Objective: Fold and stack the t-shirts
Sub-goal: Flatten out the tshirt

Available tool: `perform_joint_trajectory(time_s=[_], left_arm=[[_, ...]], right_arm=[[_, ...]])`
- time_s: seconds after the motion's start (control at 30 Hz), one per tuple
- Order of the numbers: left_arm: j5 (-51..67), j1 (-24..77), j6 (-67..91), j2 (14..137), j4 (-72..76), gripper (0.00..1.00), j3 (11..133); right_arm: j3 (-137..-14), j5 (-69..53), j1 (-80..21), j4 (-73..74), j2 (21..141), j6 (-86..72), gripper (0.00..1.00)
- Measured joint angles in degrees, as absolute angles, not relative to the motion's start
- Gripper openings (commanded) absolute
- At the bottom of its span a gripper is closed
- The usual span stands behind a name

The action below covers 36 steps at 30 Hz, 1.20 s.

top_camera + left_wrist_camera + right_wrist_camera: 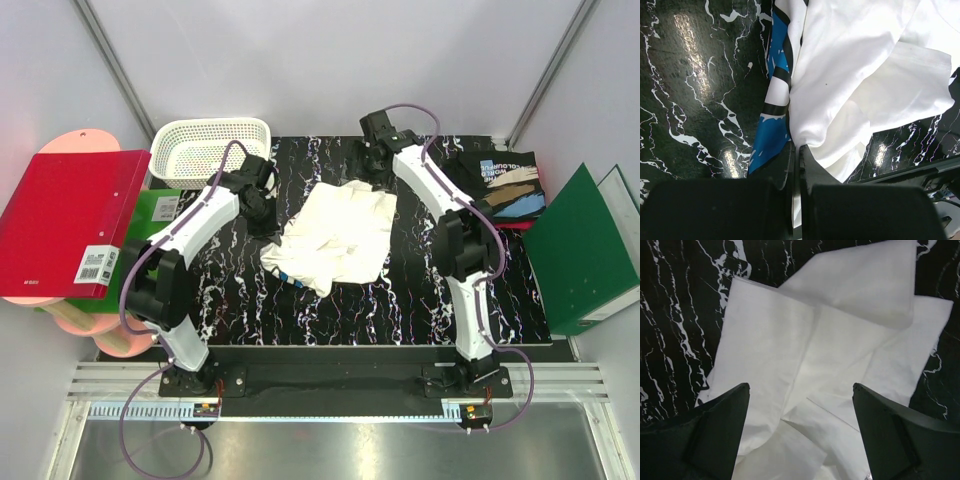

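- White t-shirt (pixel 340 235) lies crumpled at the middle of the bench (pixel 400 300).
- Left claw (pixel 796 150) is together, apparently pinching its edge.
- Right claw (pixel 800 385) is apart over the far edge.
- Risk: a one-sided pull would bunch the cloth.

You have a black table (pixel 400 310) veined in white like marble. At its far left corner stands a white lattice basket (pixel 212 125). Left of the table a red binder (pixel 65 225) lies flat, a barcode label (pixel 97 262) near its front corner, overlapping a green binder (pixel 155 210) and pink round boards (pixel 85 325). Off the right edge lies another green binder (pixel 580 255)
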<state>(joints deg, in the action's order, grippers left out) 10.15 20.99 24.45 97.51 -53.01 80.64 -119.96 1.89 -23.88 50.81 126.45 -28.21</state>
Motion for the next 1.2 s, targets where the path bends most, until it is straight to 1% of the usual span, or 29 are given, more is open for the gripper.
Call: perform_joint_trajectory(time_s=[0.2,0.3,0.43,0.5,0.57,0.6,0.63,0.67,0.7,0.77,0.87,0.9,0.93,0.97,1.07,1.2], left_arm=[[10.2,21.0,24.6,97.9,-53.2,0.00,80.7],[10.1,21.0,24.8,98.0,-53.4,0.00,80.7],[10.0,21.1,25.1,98.0,-53.7,0.00,80.7],[9.8,21.1,25.1,98.1,-54.1,0.00,80.8],[9.7,21.1,25.1,98.5,-54.5,0.00,81.4],[9.7,21.1,25.1,98.8,-54.6,0.00,81.8],[9.6,21.1,25.1,99.1,-54.7,0.00,82.2],[9.6,21.1,25.1,99.4,-54.8,0.00,82.6],[9.5,21.1,25.1,99.6,-55.0,0.00,83.0],[9.3,21.1,25.1,100.3,-55.6,0.00,84.1],[9.0,21.1,25.1,101.2,-56.2,0.00,85.2],[8.9,21.1,25.1,101.5,-56.4,0.00,85.6],[8.9,21.1,25.1,101.8,-56.4,0.00,85.7],[8.8,21.1,25.1,102.0,-56.6,0.00,85.9],[8.5,21.1,25.1,102.5,-57.0,0.00,86.3],[8.5,21.1,25.1,102.6,-57.3,0.00,86.7]], right_arm=[[-130.6,-4.3,-23.2,48.2,136.6,-28.9,0.86],[-135.0,-5.2,-23.2,48.9,142.0,-29.0,0.86],[-138.3,-5.2,-23.1,50.5,146.2,-29.0,0.85],[-139.4,-5.2,-23.0,51.1,147.0,-29.0,0.75],[-140.4,-5.4,-22.7,51.5,147.3,-29.1,0.70],[-141.1,-5.7,-22.5,51.7,147.3,-29.2,0.51],[-141.8,-6.1,-22.3,51.8,147.4,-29.3,0.34],[-142.5,-6.6,-22.1,51.8,147.6,-29.0,0.06],[-143.5,-7.2,-21.8,51.7,147.9,-29.2,0.00],[-144.9,-8.3,-21.4,51.7,148.5,-29.6,0.00],[-145.6,-9.4,-21.0,51.7,149.3,-29.7,0.12],[-145.7,-9.7,-20.9,51.7,149.5,-29.7,0.20],[-145.7,-10.1,-20.8,51.7,149.8,-29.6,0.34],[-145.7,-10.3,-20.7,51.8,150.0,-29.8,0.43],[-144.9,-10.9,-20.3,52.1,150.1,-29.7,0.59],[-142.7,-11.1,-19.2,51.9,150.1,-29.2,0.59]])
